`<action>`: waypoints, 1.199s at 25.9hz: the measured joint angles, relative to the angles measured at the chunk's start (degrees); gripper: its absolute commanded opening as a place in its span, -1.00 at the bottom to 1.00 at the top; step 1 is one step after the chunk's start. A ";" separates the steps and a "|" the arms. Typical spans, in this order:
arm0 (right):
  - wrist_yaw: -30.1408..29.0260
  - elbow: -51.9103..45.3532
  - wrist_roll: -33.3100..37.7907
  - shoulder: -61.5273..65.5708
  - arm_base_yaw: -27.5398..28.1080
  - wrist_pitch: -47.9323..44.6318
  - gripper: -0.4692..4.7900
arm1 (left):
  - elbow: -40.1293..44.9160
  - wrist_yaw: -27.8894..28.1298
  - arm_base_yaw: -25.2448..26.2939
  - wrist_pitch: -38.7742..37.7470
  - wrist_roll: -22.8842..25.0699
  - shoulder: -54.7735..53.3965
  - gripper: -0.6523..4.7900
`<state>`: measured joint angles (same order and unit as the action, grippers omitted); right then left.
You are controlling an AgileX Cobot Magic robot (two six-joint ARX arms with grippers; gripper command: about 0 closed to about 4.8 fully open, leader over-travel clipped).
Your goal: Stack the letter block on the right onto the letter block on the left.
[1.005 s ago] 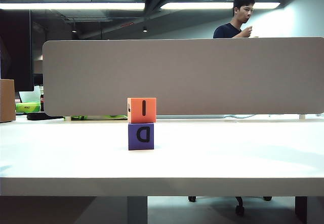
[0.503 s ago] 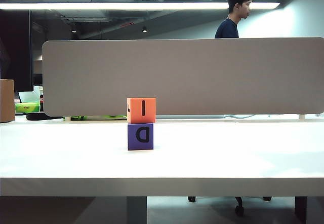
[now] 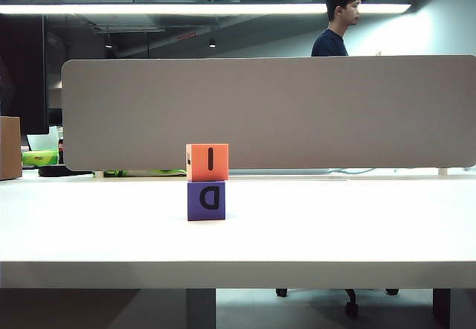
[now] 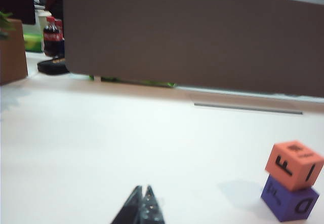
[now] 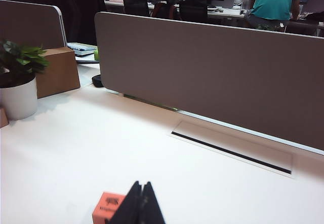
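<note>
On the white desk [image 3: 312, 225], left of its middle in the exterior view, the orange letter block [image 3: 207, 162] is seen resting squarely on top of the purple letter block [image 3: 206, 201], the two touching and forming an upright stack. A dark "I" is shown on the facing side of the orange block, and a mirrored "D" on the purple one. No arm or gripper is seen in the exterior view.

From the left wrist view, the left gripper [image 4: 142, 209] is seen low at the edge of the picture, its jaws pressed together to a point with nothing between them. The stack is well apart from it, off to one side on the desk; there the orange block shows an "F" and an "I" and sits slightly turned on the purple block.

From the right wrist view, the right gripper [image 5: 139, 203] is likewise seen with its jaws closed together and empty. The orange block appears just behind and beside the jaw tips, partly hidden by them; the gripper is well above it.

Behind the desk a grey partition [image 3: 268, 113] is stretched across the scene. A person in a dark shirt [image 3: 338, 24] is seen beyond it. A cardboard box [image 5: 58, 72] and a potted plant [image 5: 17, 82] are placed at the far left end of the desk, and a cola bottle [image 4: 51, 35] is seen near the partition's end.
</note>
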<state>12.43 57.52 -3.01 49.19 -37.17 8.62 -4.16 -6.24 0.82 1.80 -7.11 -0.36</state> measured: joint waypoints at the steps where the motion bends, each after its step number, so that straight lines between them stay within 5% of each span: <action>1: 0.98 -0.02 -0.17 -2.56 0.00 2.80 -0.84 | 0.83 0.04 0.00 0.04 0.00 0.00 -0.78; 13: 4.24 -19.56 -0.37 -25.14 0.02 7.63 -0.84 | 4.00 -1.22 -0.02 -2.62 -0.24 -0.02 -0.78; 18: -3.28 -32.85 3.02 -22.27 0.00 -0.31 -0.84 | 4.00 -1.22 -0.02 -3.08 -0.24 -0.02 -0.78; 31: -3.39 -34.03 3.04 -19.69 0.07 -5.53 -0.84 | 4.00 5.88 -0.02 -3.06 5.38 -0.02 -0.78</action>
<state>9.04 23.49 0.03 29.50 -37.10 3.09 -0.16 -0.36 0.80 -1.26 -1.74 -0.38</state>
